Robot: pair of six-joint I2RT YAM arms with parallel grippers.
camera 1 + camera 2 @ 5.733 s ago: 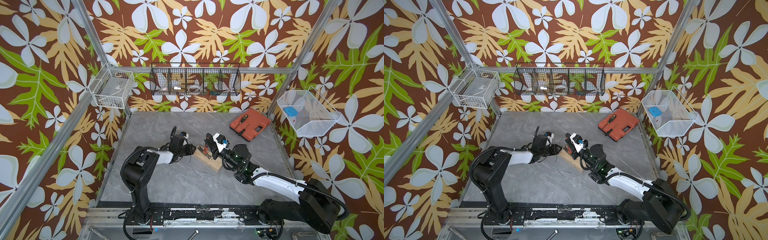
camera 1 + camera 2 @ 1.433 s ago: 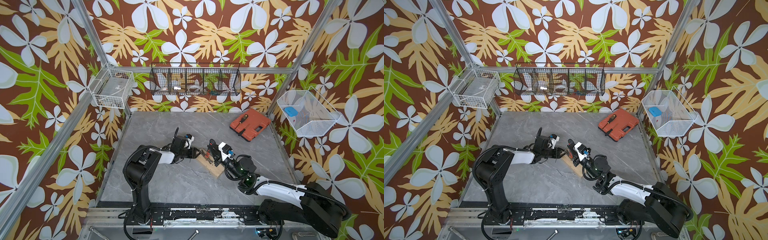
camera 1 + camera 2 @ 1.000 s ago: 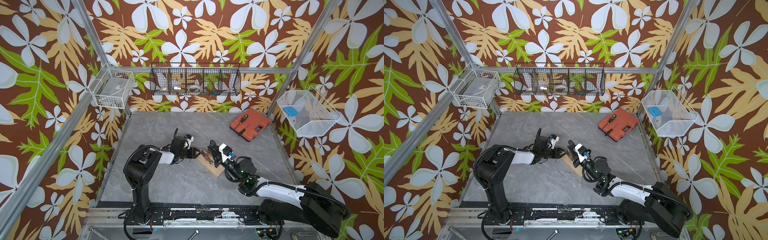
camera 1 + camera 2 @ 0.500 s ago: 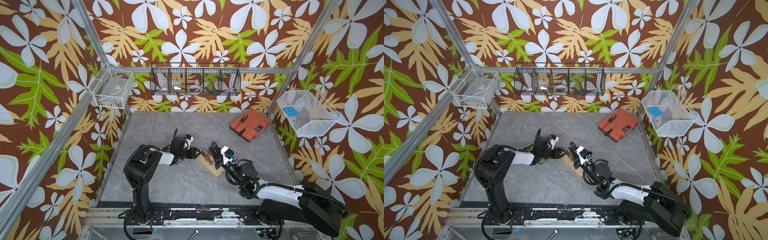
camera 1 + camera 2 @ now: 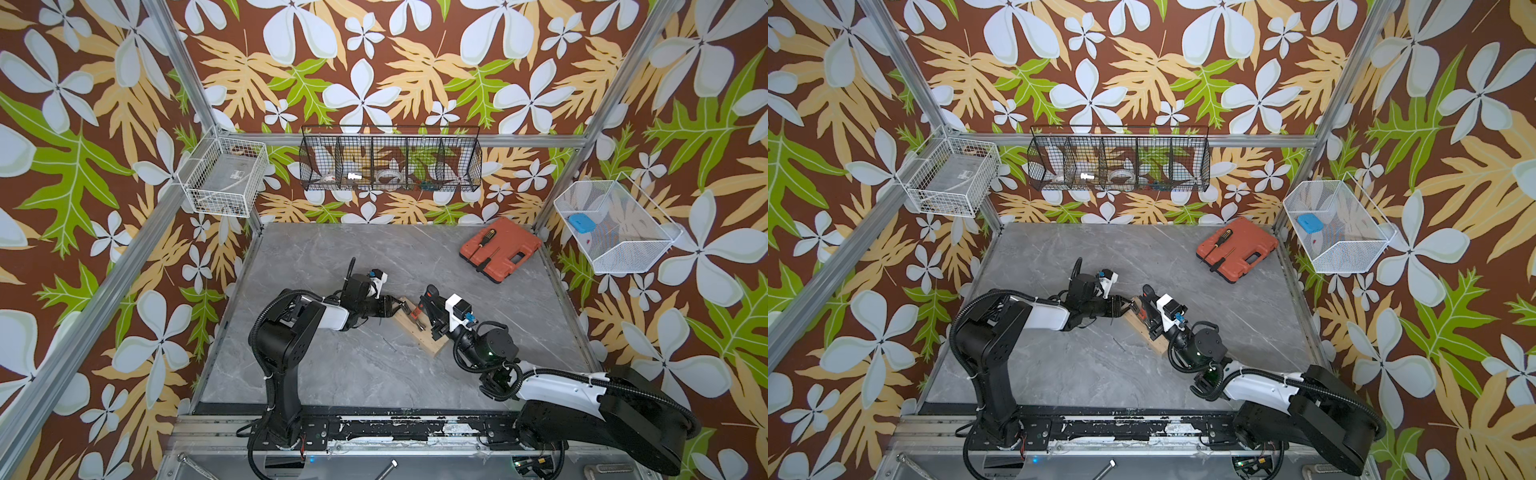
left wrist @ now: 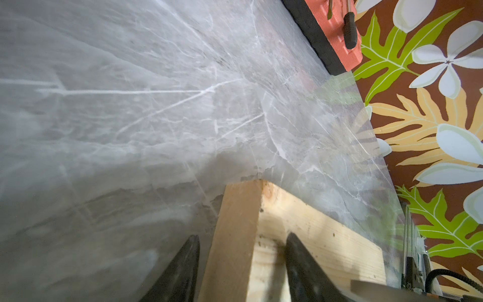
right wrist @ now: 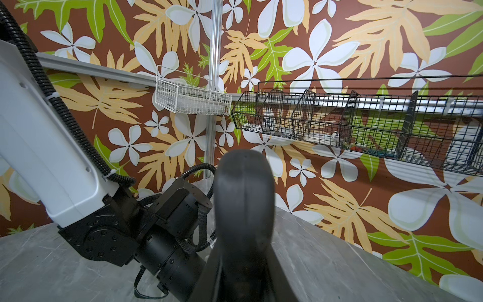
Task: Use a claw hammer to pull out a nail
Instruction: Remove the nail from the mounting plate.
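A pale wooden block (image 5: 428,343) (image 5: 1152,343) lies mid-table. The claw hammer (image 5: 423,308) (image 5: 1145,302) stands over it, orange-red shaft tilted, black handle end uppermost. My right gripper (image 5: 434,318) (image 7: 241,261) is shut on that black handle (image 7: 244,188), which fills the middle of the right wrist view. My left gripper (image 5: 395,307) (image 6: 242,235) clasps the block's (image 6: 313,235) far-left end, one dark finger on each side of it. The nail is hidden by the hammer head and the grippers.
An orange tool case (image 5: 500,249) with a small screwdriver (image 5: 484,241) on it lies at the back right. A black wire basket (image 5: 390,160) hangs on the back wall, and white baskets hang at the left (image 5: 224,178) and right (image 5: 611,226).
My right gripper has drifted slightly toward the front right with the hammer handle in it. The left gripper and the block have shifted slightly the same way.
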